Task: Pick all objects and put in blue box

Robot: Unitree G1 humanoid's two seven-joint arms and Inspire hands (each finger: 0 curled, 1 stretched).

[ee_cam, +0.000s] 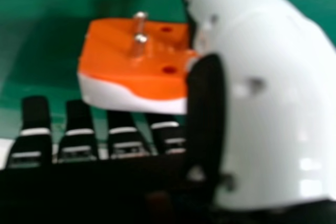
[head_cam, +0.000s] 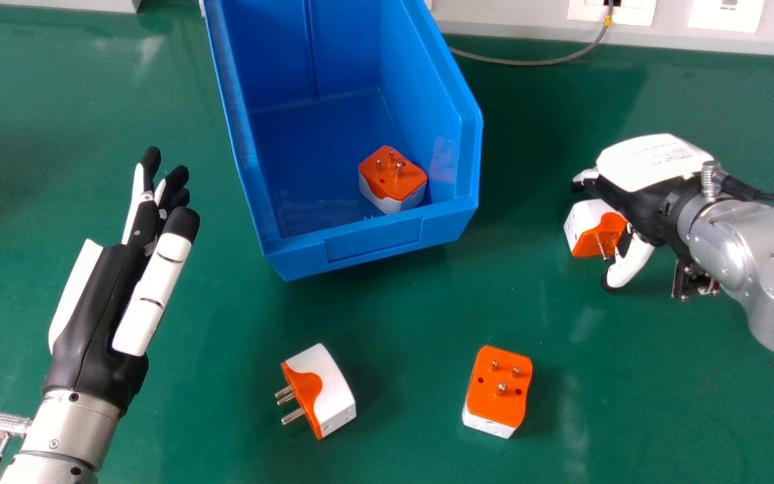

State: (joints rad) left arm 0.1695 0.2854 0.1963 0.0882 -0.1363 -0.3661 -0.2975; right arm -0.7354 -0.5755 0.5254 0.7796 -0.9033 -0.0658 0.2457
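Green tabletop spreads across the frame, meeting a pale wall strip along the top, where socket plates sit at the upper right and a grey cable loops down onto the surface.

At the upper centre stands the blue box, its low front turned toward the bottom of the frame. One orange and white plug adapter lies inside it on the floor, near the right side wall and the front, pins up.

Two more are on the table below the box: a tipped adapter at the lower centre, pins pointing left, and an upright adapter to the right of it, pins up.

At the right of the frame, the right hand is low over a fourth adapter. Its fingers are loosely extended, with the adapter between them and the thumb; whether they press on it, I cannot tell.

The left hand is at the lower left, fingers released and nearly straight, holding nothing.
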